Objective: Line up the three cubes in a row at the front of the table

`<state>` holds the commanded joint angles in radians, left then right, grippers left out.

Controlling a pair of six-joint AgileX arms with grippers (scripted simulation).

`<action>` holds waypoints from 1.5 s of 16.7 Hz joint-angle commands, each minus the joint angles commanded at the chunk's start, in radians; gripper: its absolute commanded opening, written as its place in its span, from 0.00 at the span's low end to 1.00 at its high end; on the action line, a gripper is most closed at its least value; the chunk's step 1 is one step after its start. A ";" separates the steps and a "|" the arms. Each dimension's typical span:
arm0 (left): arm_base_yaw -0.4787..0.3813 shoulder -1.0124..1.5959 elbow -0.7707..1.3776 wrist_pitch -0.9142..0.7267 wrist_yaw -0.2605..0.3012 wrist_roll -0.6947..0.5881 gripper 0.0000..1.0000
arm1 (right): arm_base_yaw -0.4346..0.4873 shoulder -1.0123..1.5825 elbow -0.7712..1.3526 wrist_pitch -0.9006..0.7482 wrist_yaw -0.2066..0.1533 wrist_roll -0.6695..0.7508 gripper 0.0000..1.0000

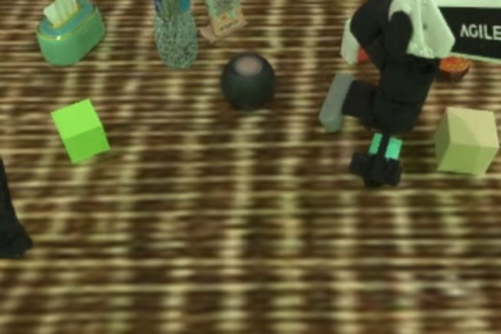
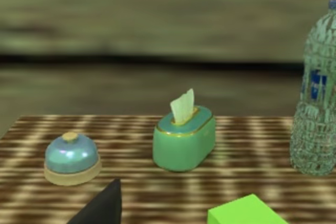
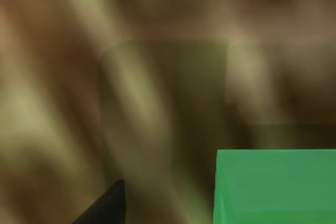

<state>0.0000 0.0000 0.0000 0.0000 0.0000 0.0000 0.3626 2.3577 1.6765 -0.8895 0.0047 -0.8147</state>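
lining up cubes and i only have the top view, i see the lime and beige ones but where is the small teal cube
Observer: The right wrist view shows the teal cube close under that camera, so it sits at the right gripper, where the arm hides most of it from you.
Operator: ok, and is there anything past the tissue box outside my frame
Observer: Yes. The left wrist view shows a bell standing on the table beside the tissue box, not touching it. The left gripper is parked at the table's left edge.
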 joint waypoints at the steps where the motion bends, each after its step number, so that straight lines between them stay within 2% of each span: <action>1: 0.000 0.000 0.000 0.000 0.000 0.000 1.00 | 0.000 0.000 0.000 0.000 0.000 0.000 1.00; 3: 0.000 0.000 0.000 0.000 0.000 0.000 1.00 | 0.000 0.000 0.000 0.000 0.000 0.000 1.00; 16: 0.000 0.000 0.000 0.000 0.000 0.000 1.00 | 0.000 0.000 0.000 0.000 0.000 0.000 0.02; 24: 0.000 0.000 0.000 0.000 0.000 0.000 1.00 | 0.000 0.000 0.000 0.000 0.000 0.000 0.00; 25: 0.000 0.000 0.000 0.000 0.000 0.000 1.00 | 0.001 -0.041 0.001 -0.030 -0.013 0.017 0.00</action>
<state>0.0000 0.0000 0.0000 0.0000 0.0000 0.0000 0.3633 2.3165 1.6775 -0.9190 -0.0088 -0.7976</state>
